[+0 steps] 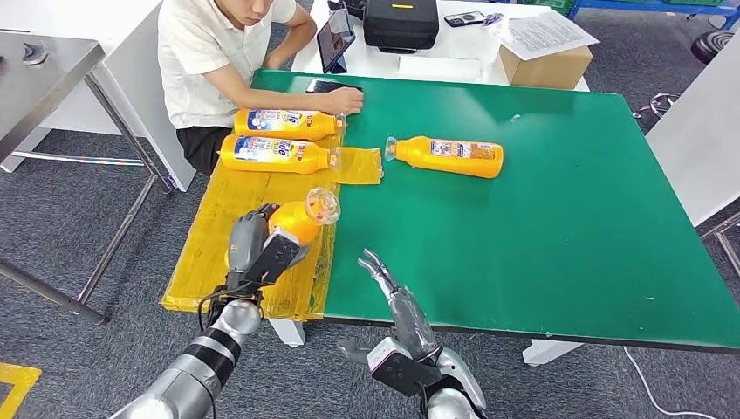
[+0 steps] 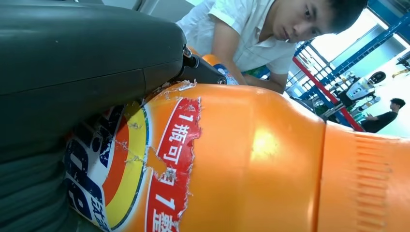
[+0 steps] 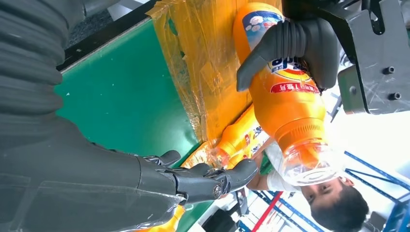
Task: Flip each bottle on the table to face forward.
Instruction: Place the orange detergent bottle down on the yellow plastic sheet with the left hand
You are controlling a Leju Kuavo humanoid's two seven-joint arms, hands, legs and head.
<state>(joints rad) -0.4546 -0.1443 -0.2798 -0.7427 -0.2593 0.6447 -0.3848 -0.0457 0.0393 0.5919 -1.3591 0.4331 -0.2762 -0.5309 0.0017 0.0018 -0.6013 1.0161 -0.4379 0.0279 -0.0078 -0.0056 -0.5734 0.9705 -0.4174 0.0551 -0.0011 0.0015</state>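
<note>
— What does the left hand [image 1: 257, 249] do at this moment?

— It grips an orange bottle [image 1: 301, 220] around the body, over the yellow taped sheet [image 1: 205, 262] at the near left part of the green table [image 1: 558, 218]. The bottle is lifted and tilted, its clear cap [image 1: 322, 204] pointing up and away from the robot. In the left wrist view I see the torn label [image 2: 145, 164] of this bottle very close, red, yellow and blue, with the thick grey thumb [image 2: 72, 67] pressed over it.

— And the right hand [image 1: 397, 301]?

— It holds nothing. The fingers are stretched out and a little apart, above the near edge of the table, to the right of the held bottle and not touching it.

— Where are the other bottles?

— Two lie on their sides on the yellow sheet, farther away: one [image 1: 284, 123] just behind the other [image 1: 275, 153], both with the caps to the right and the labels up. A third bottle [image 1: 449, 157] lies on the green surface, right of them, with the cap to the left.

— Is somebody there?

— Yes, a person in a white shirt [image 1: 209, 52] sits at the far left corner, with one hand [image 1: 345, 100] on the table beside the farthest bottle, near a dark phone [image 1: 325, 85]. Behind are a tablet [image 1: 336, 37], a black case [image 1: 401, 24] and a cardboard box [image 1: 545, 63].
</note>
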